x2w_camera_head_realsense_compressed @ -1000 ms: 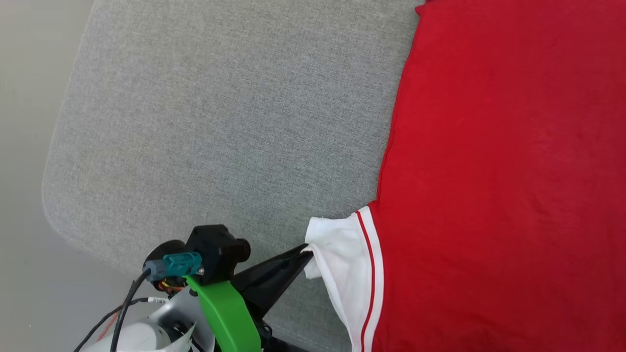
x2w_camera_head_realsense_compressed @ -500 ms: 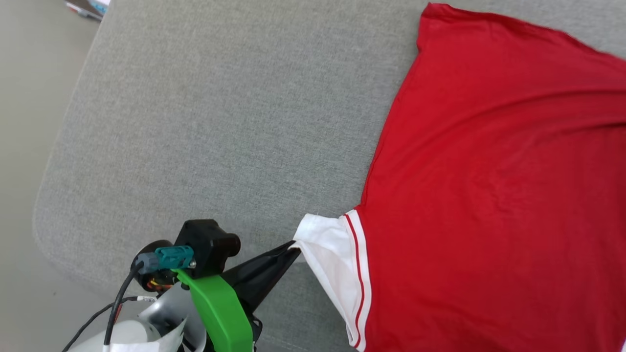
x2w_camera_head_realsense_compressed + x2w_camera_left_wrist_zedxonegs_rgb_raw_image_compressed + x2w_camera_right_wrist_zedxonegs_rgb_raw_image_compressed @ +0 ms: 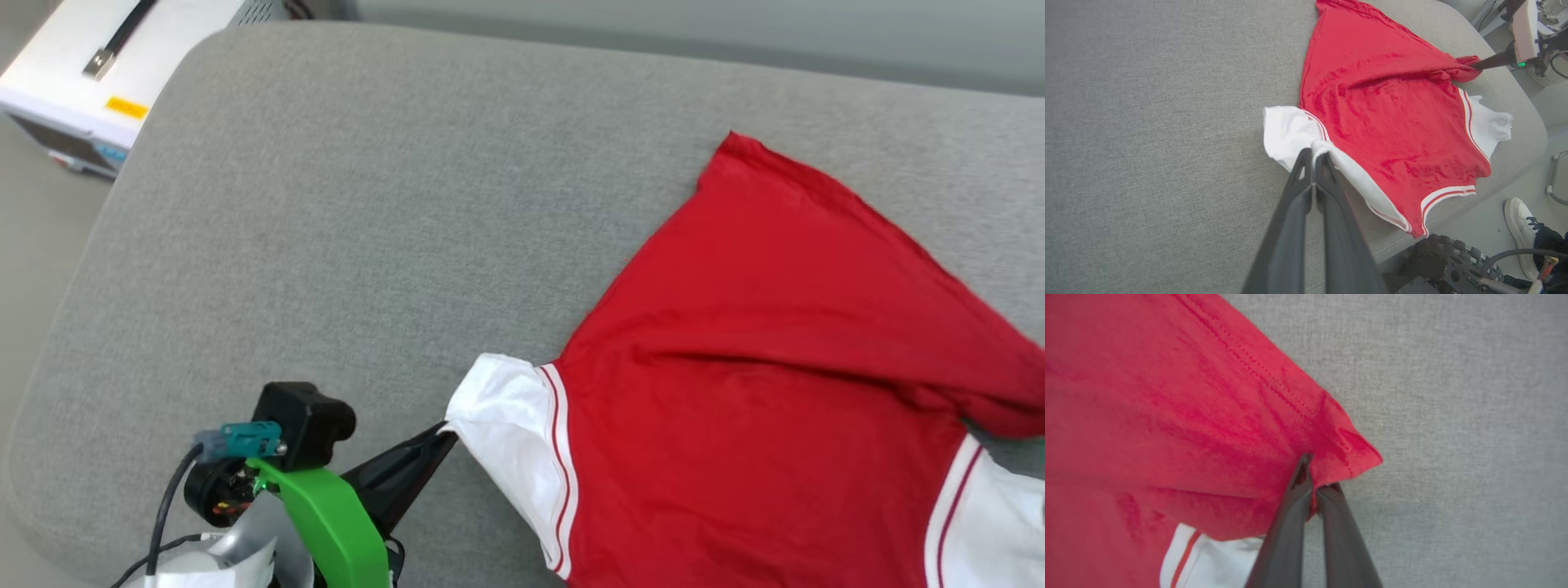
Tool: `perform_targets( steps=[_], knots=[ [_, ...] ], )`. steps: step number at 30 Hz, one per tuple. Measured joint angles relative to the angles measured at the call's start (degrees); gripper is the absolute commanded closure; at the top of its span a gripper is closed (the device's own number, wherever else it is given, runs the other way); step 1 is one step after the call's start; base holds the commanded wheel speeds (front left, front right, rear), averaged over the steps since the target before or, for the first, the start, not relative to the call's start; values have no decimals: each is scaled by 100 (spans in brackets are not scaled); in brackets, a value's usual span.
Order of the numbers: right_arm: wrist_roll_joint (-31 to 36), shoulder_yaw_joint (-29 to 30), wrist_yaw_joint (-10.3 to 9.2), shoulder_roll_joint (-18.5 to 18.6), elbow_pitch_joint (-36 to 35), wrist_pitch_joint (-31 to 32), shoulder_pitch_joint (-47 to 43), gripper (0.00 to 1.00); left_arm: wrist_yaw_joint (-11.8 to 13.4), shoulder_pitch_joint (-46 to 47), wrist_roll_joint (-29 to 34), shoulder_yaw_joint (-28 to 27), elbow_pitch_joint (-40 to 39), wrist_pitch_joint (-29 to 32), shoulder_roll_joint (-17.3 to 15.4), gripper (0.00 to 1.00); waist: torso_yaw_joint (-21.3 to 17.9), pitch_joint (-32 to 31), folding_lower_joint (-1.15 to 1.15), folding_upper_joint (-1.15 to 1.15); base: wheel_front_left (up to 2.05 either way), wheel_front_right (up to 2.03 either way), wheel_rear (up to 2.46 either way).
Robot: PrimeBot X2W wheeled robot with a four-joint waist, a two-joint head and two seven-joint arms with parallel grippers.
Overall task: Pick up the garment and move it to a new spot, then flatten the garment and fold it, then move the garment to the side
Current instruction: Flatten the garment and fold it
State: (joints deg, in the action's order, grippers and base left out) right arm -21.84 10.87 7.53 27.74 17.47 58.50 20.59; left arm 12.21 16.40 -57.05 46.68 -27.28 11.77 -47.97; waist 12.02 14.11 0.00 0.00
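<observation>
The left gripper (image 3: 1312, 154) is pinching the garment (image 3: 1384, 106)'s white sleeve near the cushion (image 3: 1147, 122)'s front edge, the right gripper (image 3: 1316, 475) its hem corner.

Red white-sleeved garment (image 3: 759, 425), mostly flat, plain-side up

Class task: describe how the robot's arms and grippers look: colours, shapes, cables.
The left gripper has two long, dark, tapering fingers. Behind them sit a bright green curved bracket, a black boxy camera block and a teal connector with a black cable, on a pale silvery forearm. The right gripper has the same slim dark fingers, a white body and a small green light.
</observation>
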Motion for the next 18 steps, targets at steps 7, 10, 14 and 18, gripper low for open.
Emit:
perform_targets(
  steps=[7,10,14,18],
  knots=[
    [-165,153,0,-174,-826,129,-1046,100,64,-264,-205,-103,275,-277,3,100,-346,-415,0,0,0,0,0],
    [-219,196,0,-274,-1156,181,-1451,100,65,-355,-289,-172,357,-450,67,100,-483,-558,0,0,0,0,0],
    [-259,356,0,-471,-1526,227,-1907,100,60,-369,-299,-225,524,-576,103,100,-620,-730,0,0,0,0,0],
    [-258,434,0,-711,-1703,225,-2234,100,29,-386,-312,-236,660,-705,194,100,-701,-844,0,0,0,0,0]
  ],
)
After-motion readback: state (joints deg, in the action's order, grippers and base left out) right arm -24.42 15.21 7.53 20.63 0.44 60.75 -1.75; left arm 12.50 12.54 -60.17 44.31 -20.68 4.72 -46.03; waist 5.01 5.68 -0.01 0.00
